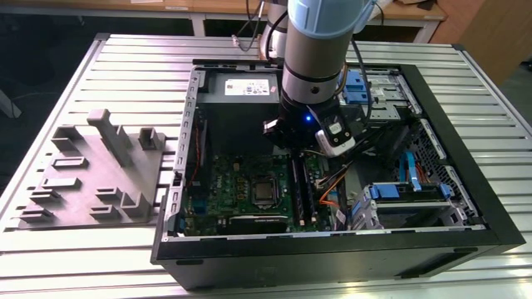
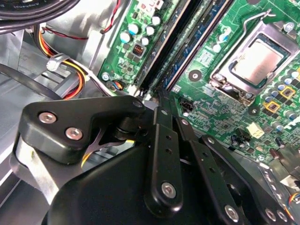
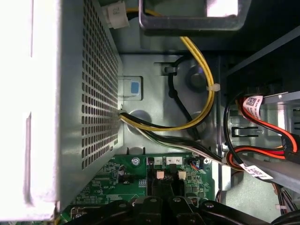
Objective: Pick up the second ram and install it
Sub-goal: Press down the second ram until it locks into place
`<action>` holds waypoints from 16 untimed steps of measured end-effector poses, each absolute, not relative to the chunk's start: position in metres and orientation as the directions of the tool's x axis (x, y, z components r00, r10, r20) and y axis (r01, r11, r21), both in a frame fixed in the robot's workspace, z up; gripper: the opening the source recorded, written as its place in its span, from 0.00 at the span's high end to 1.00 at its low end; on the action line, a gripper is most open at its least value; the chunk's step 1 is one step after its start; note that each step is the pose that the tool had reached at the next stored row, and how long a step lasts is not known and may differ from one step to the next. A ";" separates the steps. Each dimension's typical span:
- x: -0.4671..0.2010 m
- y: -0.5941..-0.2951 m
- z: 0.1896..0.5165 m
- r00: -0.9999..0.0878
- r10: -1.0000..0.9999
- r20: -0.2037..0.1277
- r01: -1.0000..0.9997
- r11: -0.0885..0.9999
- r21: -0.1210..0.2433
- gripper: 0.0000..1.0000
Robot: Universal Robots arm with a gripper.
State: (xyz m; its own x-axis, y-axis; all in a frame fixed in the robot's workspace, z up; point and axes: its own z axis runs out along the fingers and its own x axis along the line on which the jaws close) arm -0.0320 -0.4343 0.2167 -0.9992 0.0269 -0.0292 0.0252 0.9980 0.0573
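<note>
- Gripper (image 1: 293,151) hangs inside the open computer case (image 1: 465,187), right over the upper end of the memory slots (image 1: 304,187), since that is where a stick must go in.
- The pincer is closed; its tip sits just above the slot ends in the second wrist view.
- Second ram (image 1: 297,190) looks to be the long dark strip standing in line with the slots on the green board (image 1: 241,180). Whether it is fully seated cannot be told.
- Grey holder block (image 1: 99,174) sits well apart on the table (image 1: 124,62).
</note>
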 end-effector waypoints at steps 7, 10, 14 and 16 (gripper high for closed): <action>-0.032 -0.434 0.231 -0.999 0.027 -0.029 0.025 0.998 0.057 0.90; -0.032 -0.434 0.233 -0.999 0.027 -0.029 0.025 0.998 0.057 0.90; -0.032 -0.435 0.233 -0.999 0.027 -0.029 0.025 0.998 0.056 0.90; -0.032 -0.436 0.233 -0.999 0.027 -0.029 0.025 0.998 0.053 0.90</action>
State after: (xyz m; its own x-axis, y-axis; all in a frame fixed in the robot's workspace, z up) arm -0.0321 -0.4357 0.2333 -0.9992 0.0267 -0.0289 0.0251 0.9983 0.0528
